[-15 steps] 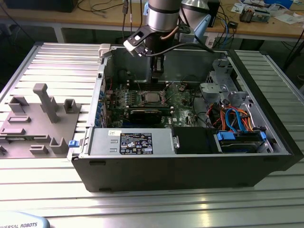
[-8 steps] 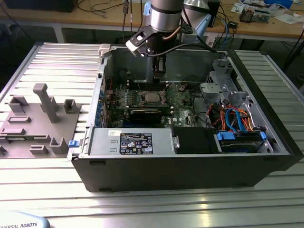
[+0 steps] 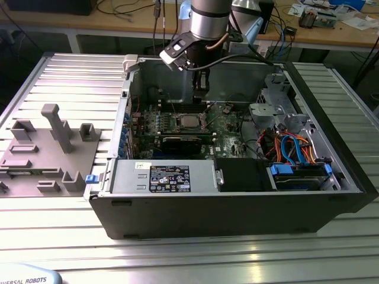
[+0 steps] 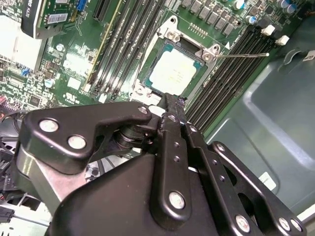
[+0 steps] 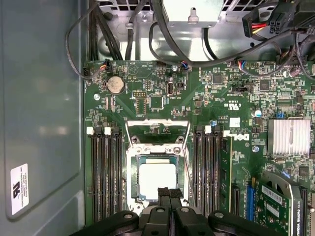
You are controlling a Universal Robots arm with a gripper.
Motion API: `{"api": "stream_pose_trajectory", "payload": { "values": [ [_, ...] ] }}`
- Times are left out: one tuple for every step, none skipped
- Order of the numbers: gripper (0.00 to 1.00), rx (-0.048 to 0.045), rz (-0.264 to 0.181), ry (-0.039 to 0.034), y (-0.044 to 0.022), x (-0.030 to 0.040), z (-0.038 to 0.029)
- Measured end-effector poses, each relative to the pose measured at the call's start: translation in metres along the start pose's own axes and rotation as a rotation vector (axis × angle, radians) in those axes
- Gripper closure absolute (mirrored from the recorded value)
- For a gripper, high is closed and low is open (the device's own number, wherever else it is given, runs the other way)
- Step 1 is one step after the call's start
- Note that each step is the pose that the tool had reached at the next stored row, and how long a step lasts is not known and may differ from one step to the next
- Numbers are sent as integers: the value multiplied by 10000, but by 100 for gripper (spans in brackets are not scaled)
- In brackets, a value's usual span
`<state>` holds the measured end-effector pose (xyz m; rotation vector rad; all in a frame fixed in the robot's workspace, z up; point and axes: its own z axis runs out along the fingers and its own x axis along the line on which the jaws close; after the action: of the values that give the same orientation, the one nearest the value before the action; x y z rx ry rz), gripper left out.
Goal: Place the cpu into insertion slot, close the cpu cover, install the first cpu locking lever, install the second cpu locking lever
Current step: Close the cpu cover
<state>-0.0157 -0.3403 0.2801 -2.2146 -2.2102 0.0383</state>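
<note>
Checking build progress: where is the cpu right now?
In the first wrist view, the cpu sits mid-motherboard, framed by the cpu cover, between two banks of memory slots, with the gripper above one edge.

Robotics lab or test workshop, not a home. The work surface is a ribbed aluminium profile table (image 3: 53, 225). On it an open desktop computer case (image 3: 237, 204) lies on its side with its motherboard (image 5: 236, 123) exposed, and an industrial robot arm (image 3: 208, 21) hangs over it from above. At the exterior view's left sits a grey fixture plate (image 3: 41, 160) with upright holders. Behind runs a wooden workbench (image 3: 118, 25) strewn with cables (image 3: 127, 7) and small circuit boards (image 3: 323, 16).
</note>
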Motion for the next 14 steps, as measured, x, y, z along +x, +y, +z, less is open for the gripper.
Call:
{"api": "stream_pose_trajectory", "payload": {
  "values": [
    [89,0,0,-1,6,0,0],
    [89,0,0,0,9,0,0],
    [89,0,0,0,12,0,-1],
    [89,0,0,0,16,0,0],
    [89,0,1,-1,18,0,-1],
    [89,0,0,0,21,0,-1],
    [89,0,-1,0,26,0,-1],
    [89,0,0,0,30,0,-1],
    [89,0,1,-1,31,0,-1],
    [89,0,0,0,33,0,-1],
    [89,0,-1,0,37,0,-1],
    [89,0,-1,0,39,0,-1],
    [89,0,0,0,44,0,-1],
    [89,0,-1,0,51,0,-1]
  ]
}}
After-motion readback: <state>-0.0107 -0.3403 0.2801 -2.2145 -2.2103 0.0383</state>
